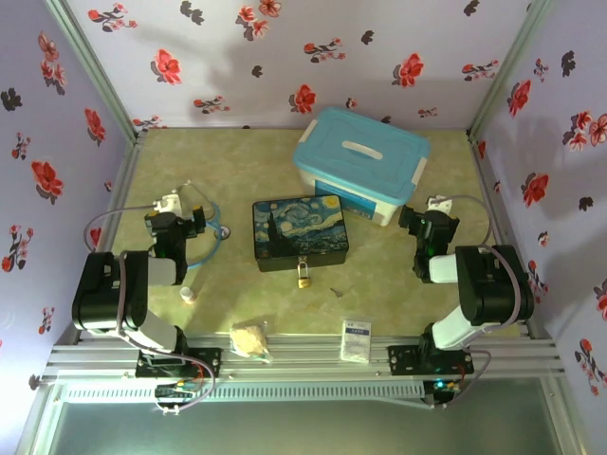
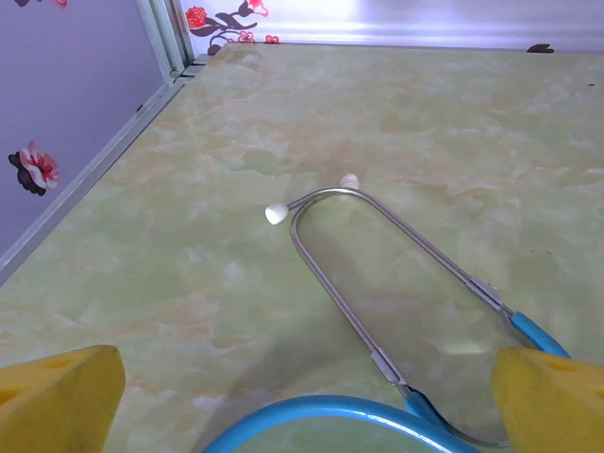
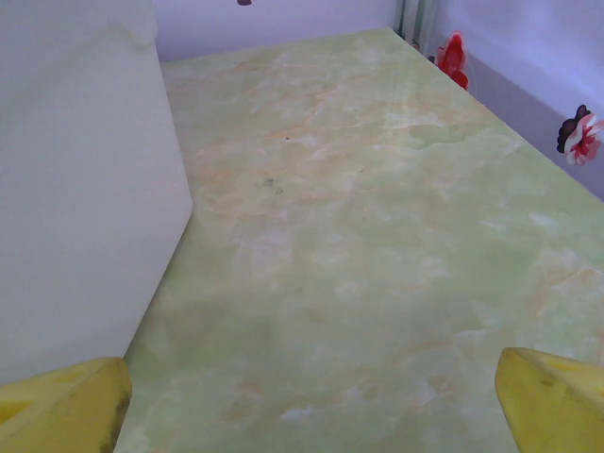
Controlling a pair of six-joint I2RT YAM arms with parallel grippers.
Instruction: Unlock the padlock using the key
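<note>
Left gripper (image 1: 197, 220) hung released, jaws wide, left of the Starry Night box (image 1: 300, 227) above a blue stethoscope (image 2: 359, 408); right gripper (image 1: 415, 227), likewise spread and empty, sat right of it. The brass padlock (image 1: 303, 277) rested at the box's near edge, the key (image 1: 336, 291) just to its right, apart.

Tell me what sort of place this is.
Probably a robot test booth: flowered walls box in a small green table, the left arm and right arm are bolted to a metal rail, and unrelated props such as a painted box lie about.
</note>
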